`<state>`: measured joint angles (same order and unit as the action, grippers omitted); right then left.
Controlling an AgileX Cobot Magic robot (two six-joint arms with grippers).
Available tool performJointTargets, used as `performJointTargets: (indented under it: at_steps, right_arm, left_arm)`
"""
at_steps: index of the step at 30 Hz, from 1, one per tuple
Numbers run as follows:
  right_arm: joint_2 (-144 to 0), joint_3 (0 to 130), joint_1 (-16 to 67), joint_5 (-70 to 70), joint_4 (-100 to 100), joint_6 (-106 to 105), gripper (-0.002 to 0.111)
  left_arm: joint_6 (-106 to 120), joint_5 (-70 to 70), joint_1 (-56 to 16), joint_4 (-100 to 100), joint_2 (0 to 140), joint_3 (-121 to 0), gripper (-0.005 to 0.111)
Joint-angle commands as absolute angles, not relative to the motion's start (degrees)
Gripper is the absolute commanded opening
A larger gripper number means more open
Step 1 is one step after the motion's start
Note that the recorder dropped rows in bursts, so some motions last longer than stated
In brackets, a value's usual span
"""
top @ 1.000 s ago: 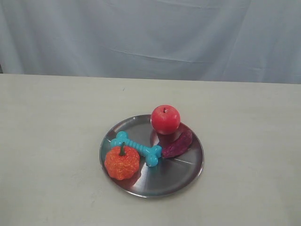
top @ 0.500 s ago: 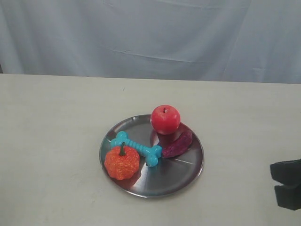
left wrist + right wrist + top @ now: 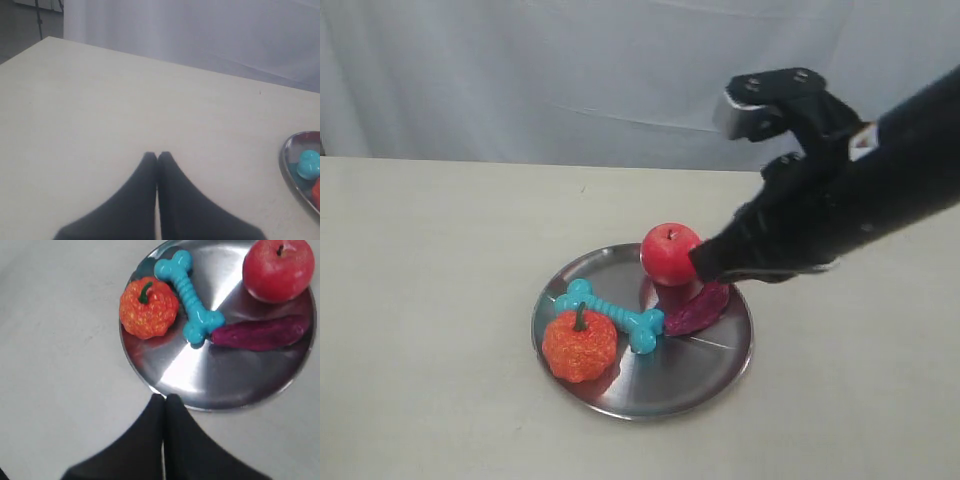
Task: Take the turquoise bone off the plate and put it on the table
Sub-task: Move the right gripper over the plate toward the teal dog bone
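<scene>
Metal, round and shiny, the plate [image 3: 692, 378] carries the turquoise bone [image 3: 610, 314], which lies flat near its middle, not on the desk [image 3: 430, 260]. The bone's shaft runs just beside the orange pumpkin [image 3: 579, 345]. One knobbed end sits close against the purple sweet potato [image 3: 697, 308]. A red apple [image 3: 671, 253] stands at the plate's far rim. The right tool [image 3: 164, 399] hangs over the plate, next to the apple, fingers pressed together with nothing between them. The left tool [image 3: 157, 156] is likewise clenched and empty over bare desk, apart from the plate.
</scene>
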<state>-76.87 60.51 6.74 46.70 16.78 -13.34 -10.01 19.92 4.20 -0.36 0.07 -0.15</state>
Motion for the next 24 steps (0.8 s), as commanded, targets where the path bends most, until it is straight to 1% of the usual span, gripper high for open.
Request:
performJointTargets:
  at_steps: [1,3,7,11,15,19,24]
  right_arm:
    - [-88.8,71.3,11.9,48.4,8.5,-7.2,-0.001]
    - [-97.8,80.1,14.5,51.9,2.6,-5.1,-0.001]
    - [-108.5,88.8,14.9,53.6,2.5,-5.4,-0.001]
    - [-113.7,89.2,14.9,47.2,2.5,-5.4,-0.001]
    - [-115.3,89.2,14.9,44.1,2.5,-5.5,-0.001]
    - [-115.5,89.2,14.9,44.5,2.5,-13.0,-0.001]
    - [-115.6,89.2,14.9,45.4,2.5,-12.9,0.000]
  left_arm:
    - [-10.1,19.6,4.5,0.0,0.0,0.0,0.000]
    - [-10.1,19.6,4.5,0.0,0.0,0.0,0.000]
    - [-10.1,19.6,4.5,0.0,0.0,0.0,0.000]
    - [-10.1,19.6,4.5,0.0,0.0,0.0,0.000]
    - [-10.1,19.6,4.5,0.0,0.0,0.0,0.000]
    - [-10.1,19.6,4.5,0.0,0.0,0.0,0.000]
    - [-10.1,19.6,4.5,0.0,0.0,0.0,0.000]
